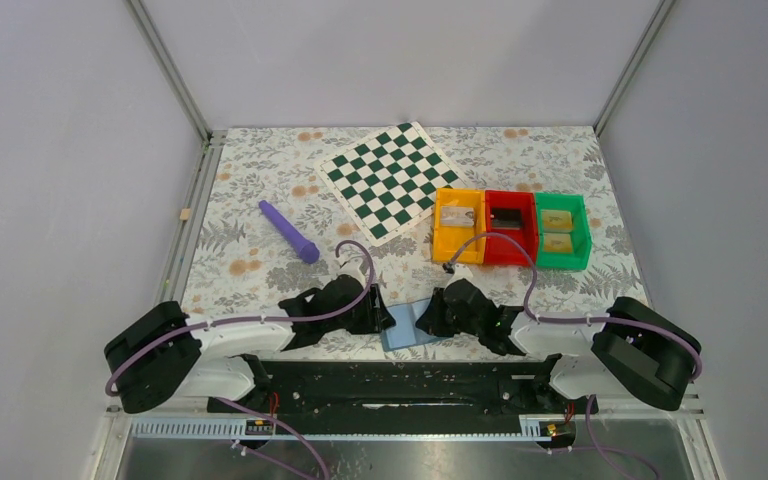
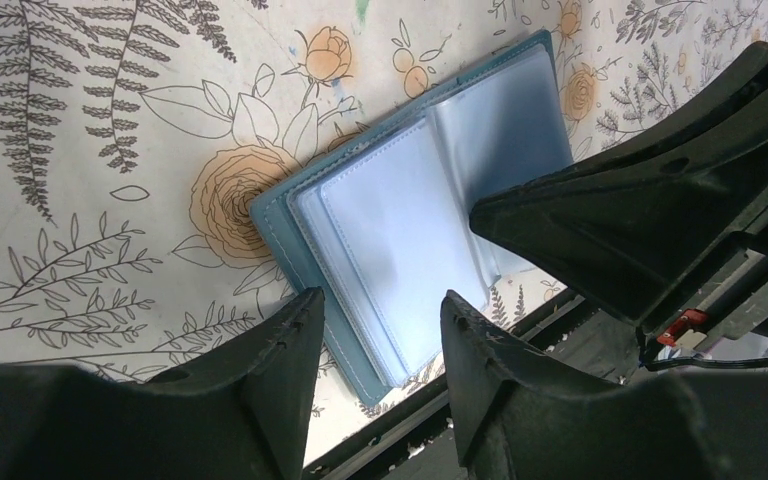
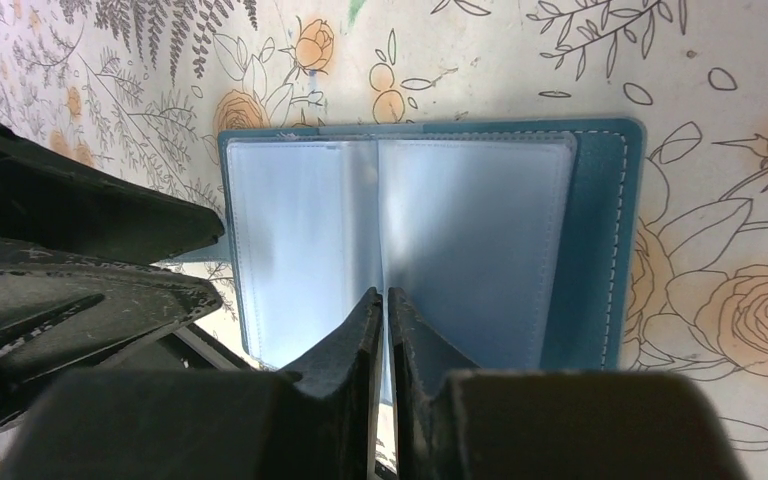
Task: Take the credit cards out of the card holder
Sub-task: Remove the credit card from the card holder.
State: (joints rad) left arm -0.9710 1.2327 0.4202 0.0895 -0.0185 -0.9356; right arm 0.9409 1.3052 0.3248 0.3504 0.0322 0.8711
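The left arm (image 1: 222, 348) and right arm (image 1: 566, 350) had bulky black housings joined by white links, with looping purple cables (image 1: 529, 280) running along them. The left pincer (image 2: 380, 300) and right pincer (image 3: 388, 296) had matte black, wedge-shaped fingers (image 2: 260, 385) with scuffed, ridged edges. A small red tab (image 2: 682, 325), possibly a clip, showed on the right one.

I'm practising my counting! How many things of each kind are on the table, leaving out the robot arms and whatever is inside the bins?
Bins: 3 (orange bin, red bin, green bin)
chequered board: 1
purple stick: 1
blue card holder: 1
Total: 6
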